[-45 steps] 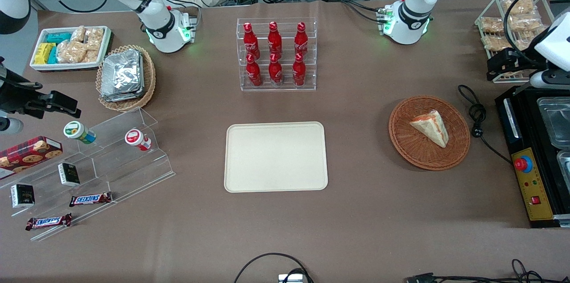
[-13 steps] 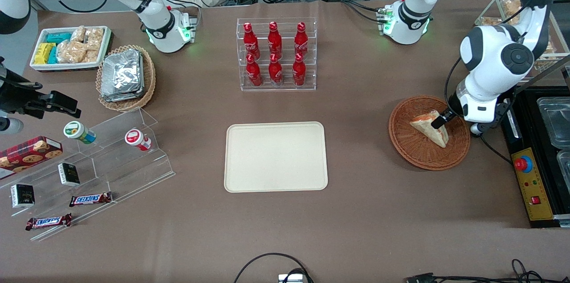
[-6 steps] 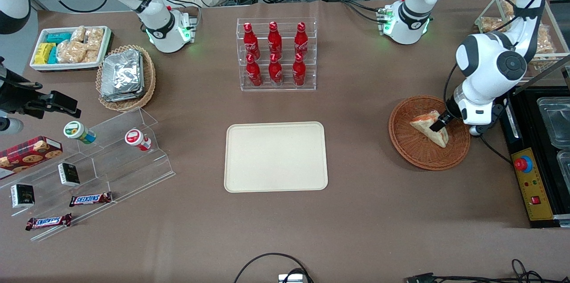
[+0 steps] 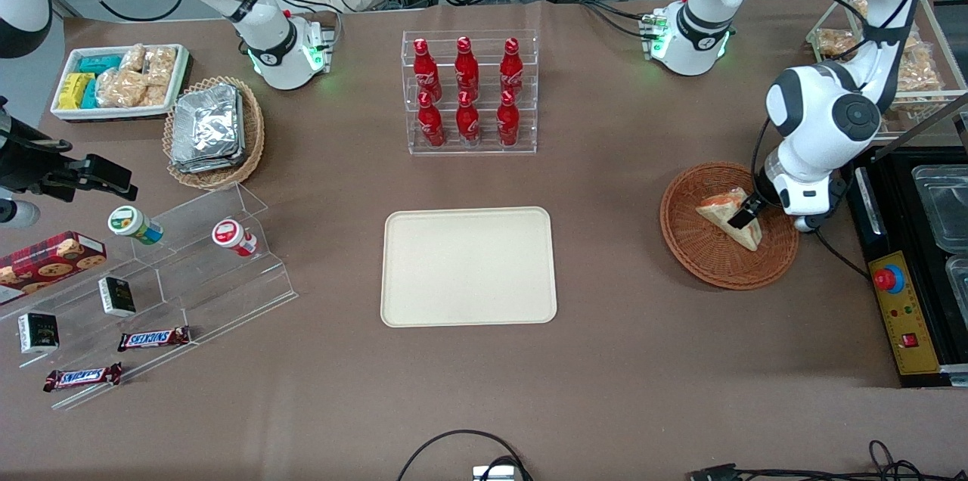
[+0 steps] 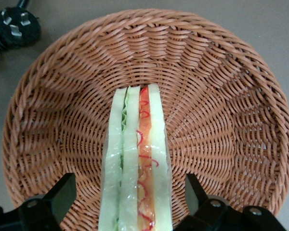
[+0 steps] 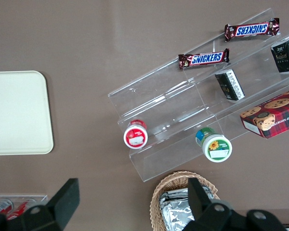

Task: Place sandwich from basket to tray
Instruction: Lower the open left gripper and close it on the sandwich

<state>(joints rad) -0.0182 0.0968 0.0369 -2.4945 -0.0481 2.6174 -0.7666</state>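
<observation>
One wedge, fingers either side

Lying in the round woven wicker basket (image 4: 727, 225): a triangular sandwich (image 5: 136, 163) of pale bread, green and red filling layered along its edge, under clear wrap. Spread wide around it, not touching: the gripper (image 5: 130, 198), one dark finger (image 5: 60, 195) on each flank. Lower and closer over the wedge than half a second ago. Well apart toward the table's middle: a flat, smooth cream tray (image 4: 468, 267), rounded corners, low rim.
</observation>
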